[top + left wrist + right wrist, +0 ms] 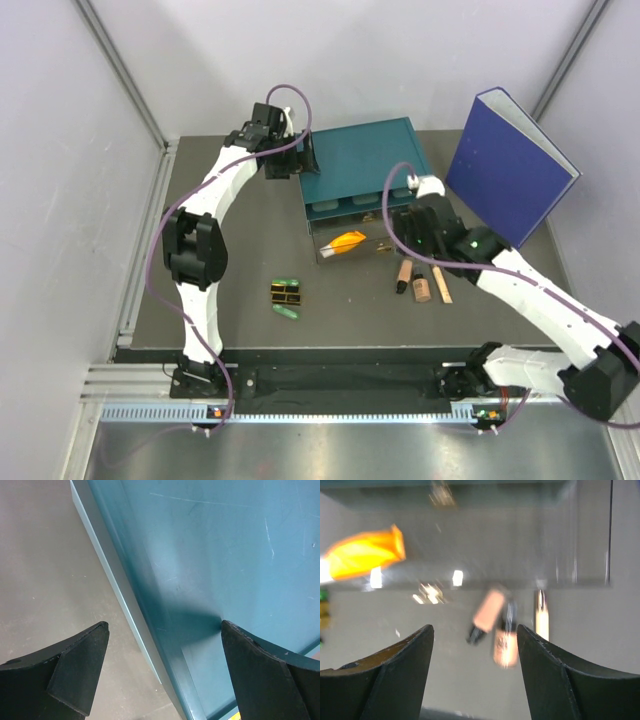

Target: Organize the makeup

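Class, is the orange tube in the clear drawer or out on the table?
In: the orange tube lies between the walls of the clear drawer.

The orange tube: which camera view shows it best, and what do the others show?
The top external view: the orange tube lies whole and sharp, near the teal drawer box. The right wrist view shows it bigger but blurred. The left wrist view misses it.

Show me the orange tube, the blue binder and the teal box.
orange tube (347, 243), top view, middle of its body.
blue binder (505, 170), top view, its front cover.
teal box (365, 160), top view, its bare top face.
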